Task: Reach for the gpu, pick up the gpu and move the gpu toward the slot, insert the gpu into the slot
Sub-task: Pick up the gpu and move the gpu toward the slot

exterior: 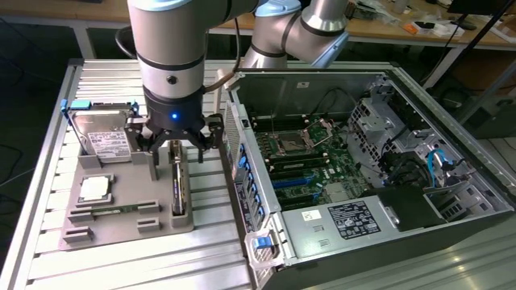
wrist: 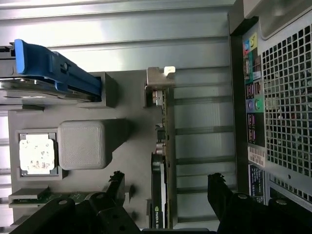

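1 gpu (exterior: 179, 193), 1 hard drive (exterior: 105, 142), 1 processor (exterior: 94, 188), 1 memory stick (exterior: 113, 210), 1 computer case (exterior: 306, 90), 1 gripper (exterior: 177, 148)

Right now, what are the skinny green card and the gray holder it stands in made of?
The gpu looks like green circuit-board laminate with a shiny bare-metal end bracket, judging by its bright glint. The gray holder looks like matte plastic, possibly printed. Its surface is dull and even, with fine texture in the wrist view.

I log: table (exterior: 145, 257), ribbed brushed metal; fixture tray (exterior: 121, 225), matt grey plastic, finely textured; gpu (exterior: 179, 193), shiny silver metal bracket (wrist: 158, 80); computer case (exterior: 298, 90), dull bare sheet metal, perforated rear.
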Motion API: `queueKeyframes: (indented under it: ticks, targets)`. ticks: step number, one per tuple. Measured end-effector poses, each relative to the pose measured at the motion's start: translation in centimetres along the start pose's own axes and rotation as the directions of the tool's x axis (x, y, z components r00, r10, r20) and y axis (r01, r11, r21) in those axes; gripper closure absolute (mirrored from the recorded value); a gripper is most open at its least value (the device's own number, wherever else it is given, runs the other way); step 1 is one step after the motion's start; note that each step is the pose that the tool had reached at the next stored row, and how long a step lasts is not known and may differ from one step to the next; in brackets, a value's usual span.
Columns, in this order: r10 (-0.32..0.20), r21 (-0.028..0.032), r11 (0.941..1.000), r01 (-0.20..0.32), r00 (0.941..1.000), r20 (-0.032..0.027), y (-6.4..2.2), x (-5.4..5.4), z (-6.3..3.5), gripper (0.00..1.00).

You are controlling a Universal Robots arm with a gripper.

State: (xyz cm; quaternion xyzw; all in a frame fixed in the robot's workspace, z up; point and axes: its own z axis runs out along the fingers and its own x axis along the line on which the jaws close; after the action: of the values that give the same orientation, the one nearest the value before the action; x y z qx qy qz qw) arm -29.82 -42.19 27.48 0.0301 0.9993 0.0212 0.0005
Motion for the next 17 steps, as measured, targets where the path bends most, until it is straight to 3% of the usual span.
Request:
queueKeyframes:
  ticks: [11, 17]
  targets:
    - [0.0, -0.0001, 1.0, 0.0, 1.0, 0.0001, -1.2, -0.1, 1.0, 0.22]
    - [0.0, -0.0001, 1.0, 0.0, 1.0, 0.0001, -1.4, -0.1, 2.03, 0.22]
